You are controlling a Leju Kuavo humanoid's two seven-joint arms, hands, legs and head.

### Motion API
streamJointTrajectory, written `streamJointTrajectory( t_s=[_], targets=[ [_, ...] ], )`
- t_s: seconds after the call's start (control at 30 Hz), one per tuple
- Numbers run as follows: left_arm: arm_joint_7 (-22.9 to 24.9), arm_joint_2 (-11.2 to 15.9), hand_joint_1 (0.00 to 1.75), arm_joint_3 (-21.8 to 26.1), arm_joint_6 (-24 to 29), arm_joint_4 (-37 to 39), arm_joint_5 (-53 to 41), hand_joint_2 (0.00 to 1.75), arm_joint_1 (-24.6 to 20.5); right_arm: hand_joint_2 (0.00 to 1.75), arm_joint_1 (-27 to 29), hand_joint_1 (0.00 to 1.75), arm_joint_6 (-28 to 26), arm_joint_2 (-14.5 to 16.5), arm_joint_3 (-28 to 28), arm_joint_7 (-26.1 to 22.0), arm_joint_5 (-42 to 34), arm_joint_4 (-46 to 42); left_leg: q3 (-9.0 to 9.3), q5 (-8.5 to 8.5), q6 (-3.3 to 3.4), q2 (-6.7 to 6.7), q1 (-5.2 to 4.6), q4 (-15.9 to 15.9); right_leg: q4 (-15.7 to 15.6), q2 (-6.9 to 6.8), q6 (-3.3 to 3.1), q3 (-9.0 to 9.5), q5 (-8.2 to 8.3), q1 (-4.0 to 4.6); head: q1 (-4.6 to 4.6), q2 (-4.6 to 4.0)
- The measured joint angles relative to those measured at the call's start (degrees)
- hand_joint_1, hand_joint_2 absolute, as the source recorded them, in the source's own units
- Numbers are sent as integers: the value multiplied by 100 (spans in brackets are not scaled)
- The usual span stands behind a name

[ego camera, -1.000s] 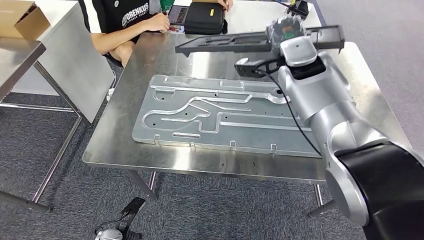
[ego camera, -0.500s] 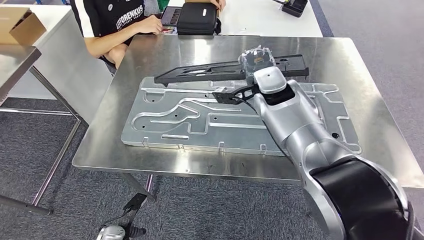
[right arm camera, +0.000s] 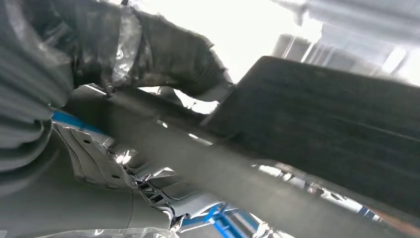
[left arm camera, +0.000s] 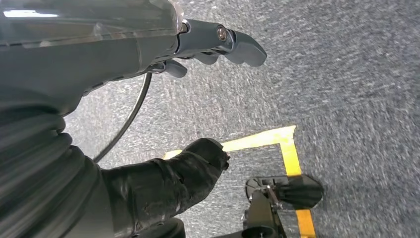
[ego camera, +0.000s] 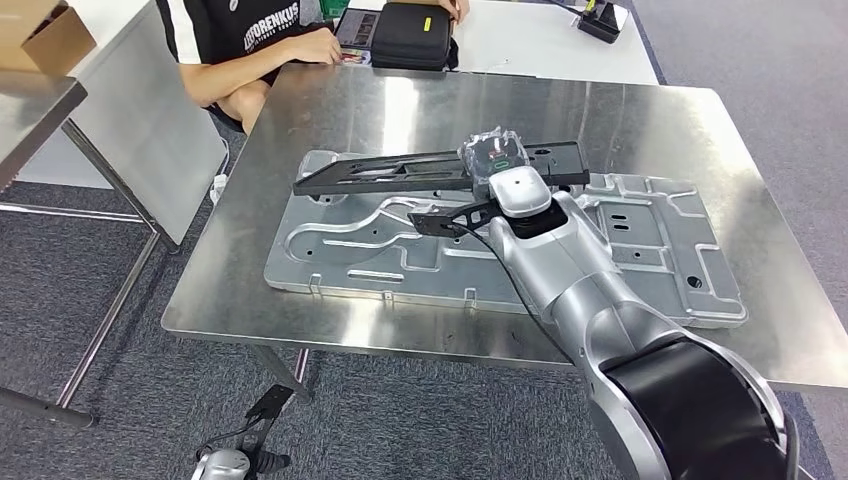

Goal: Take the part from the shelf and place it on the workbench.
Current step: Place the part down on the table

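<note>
In the head view my right hand [ego camera: 492, 152] grips a long flat black part [ego camera: 400, 172] near its right end. It holds the part level just above the far edge of a large machined silver plate [ego camera: 640, 250], which lies on the steel workbench [ego camera: 350, 100]. Whether the part touches the plate I cannot tell. The right wrist view shows the black part [right arm camera: 322, 129] close up, with the dark thumb [right arm camera: 163, 54] wrapped over it. My left hand [left arm camera: 208, 99] hangs over grey carpet, its fingers [left arm camera: 223, 42] and thumb apart with nothing between them.
A person in a black shirt [ego camera: 250, 40] sits at the bench's far left corner, arm on the table. A black case [ego camera: 408, 35] lies on the white table behind. A second steel bench [ego camera: 30, 110] carrying a cardboard box [ego camera: 40, 30] stands at the left.
The camera has shifted. My right hand has brought the black part from over the workbench's far edge towards me and down, to the far edge of the silver plate.
</note>
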Motion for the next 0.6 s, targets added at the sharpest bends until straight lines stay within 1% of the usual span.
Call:
streamJointTrajectory(
  t_s=[0.03, 0.07, 0.1, 0.13, 0.17, 0.2, 0.23, 0.27, 0.33, 0.37, 0.4, 0.47, 0.5, 0.53, 0.57, 0.6],
  targets=[
    [-42, 2, 0, 0, -5, 13, -8, 175, 0, 0, 62, 0, -8, 0, -18, 1, 0, 15, 6, -4, 6, -4, -8, 1, 147, 0, -9, -86, 6, 1, 0, 0],
    [-87, 4, 0, 0, 0, 25, -11, 175, 0, 0, 114, 0, -17, 1, -38, 5, 0, 30, 15, -9, 10, -9, -19, 2, 73, 0, -30, -66, 117, 5, 0, 0],
    [-123, 5, 0, 0, 14, 35, -9, 175, -2, 0, 148, 0, -28, 1, -56, 9, 0, 41, 27, -15, 13, -13, -31, 3, -225, 1, -65, 66, 309, 16, 0, 0],
    [-146, 4, 0, 0, 27, 42, -4, 175, -6, 0, 162, 0, -45, 1, -76, 8, 0, 48, 40, -22, 13, -16, -41, 3, -643, 2, -115, 257, 509, 35, 0, 0],
    [-156, 2, 0, 0, 34, 46, 4, 175, -11, 0, 163, 0, -62, 3, -91, 3, 1, 52, 43, -31, 5, -14, -59, 6, -1022, -1, -164, 447, 647, 56, 0, 0],
    [-152, -1, 0, 0, 37, 49, 12, 175, -16, 0, 161, 0, -75, 6, -100, -2, 1, 54, 42, -37, -8, -10, -63, 6, -1297, -3, -200, 586, 724, 81, 0, 0],
    [-147, -3, 0, 1, 37, 53, 19, 131, -18, 0, 162, 0, -83, 10, -107, -7, 2, 57, 39, -41, -26, -5, -63, 5, -1438, -2, -223, 659, 739, 100, 0, 0],
    [-141, -4, 0, 1, 38, 57, 24, 87, -18, 0, 166, 0, -84, 13, -111, -10, 2, 61, 37, -40, -49, 0, -61, 0, -1470, -2, -230, 684, 727, 113, 0, 0],
    [-137, 1, 0, 2, 40, 64, 25, 0, -19, 0, 175, 0, -85, 19, -123, -9, 2, 66, 45, -66, -98, 4, -60, 12, -1536, -3, -243, 721, 750, 89, 0, 0],
    [-137, 4, 0, 2, 43, 67, 25, 0, -22, 0, 175, 0, -85, 24, -131, -9, 2, 66, 17, -137, -123, 7, -61, 95, -1577, -12, -255, 751, 764, 68, -1, 0],
    [-136, 9, 0, 2, 45, 70, 25, 0, -27, 0, 174, 0, -85, 31, -139, -9, 2, 66, -66, -266, -150, 8, -58, 297, -1615, -21, -267, 779, 779, 45, -1, 0],
    [-128, 21, 0, 2, 49, 78, 24, 0, -26, 0, 192, 0, -80, 44, -147, -20, 2, 75, -375, -605, -201, 13, -28, 977, -1631, -33, -284, 798, 783, 37, -1, 0],
    [-122, 27, 0, 2, 50, 82, 22, 0, -18, 0, 216, 0, -78, 48, -147, -26, 2, 86, -538, -725, -226, 13, -13, 1316, -1625, -34, -288, 796, 781, 36, -1, 0],
    [-116, 34, 0, 2, 50, 85, 19, 0, -8, 0, 247, 0, -77, 49, -147, -30, 2, 97, -632, -746, -248, 14, 3, 1499, -1615, -33, -287, 794, 776, 34, -1, 0],
    [-112, 39, 0, 2, 52, 87, 15, 0, 1, 0, 276, 0, -77, 49, -148, -29, 2, 106, -626, -661, -268, 15, 19, 1473, -1599, -32, -280, 791, 769, 27, -1, 0],
    [-110, 45, 0, 2, 56, 87, 10, 0, 6, 0, 293, 0, -75, 48, -148, -23, 2, 111, -512, -488, -284, 19, 36, 1232, -1575, -29, -265, 788, 756, 16, -1, 0]
  ],
)
